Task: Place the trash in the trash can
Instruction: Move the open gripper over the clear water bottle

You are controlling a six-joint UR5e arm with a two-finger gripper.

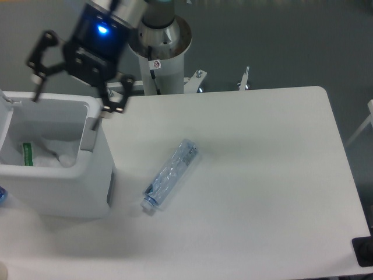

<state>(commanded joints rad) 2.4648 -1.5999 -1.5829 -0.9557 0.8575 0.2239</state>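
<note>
The white trash can (87, 175) stands at the table's left edge. Inside it lies the crumpled clear-white wrapper (55, 153) with a green label showing. A crushed bluish clear bottle (171, 174) lies on the table right of the can, its cap end pointing toward the lower left. My gripper (69, 99) hangs open above the can's far right corner, its black fingers spread wide with nothing between them.
The arm's grey pedestal (158, 52) rises behind the table's far edge. A dark object (364, 251) sits at the table's near right corner. A blue item (2, 195) peeks out left of the can.
</note>
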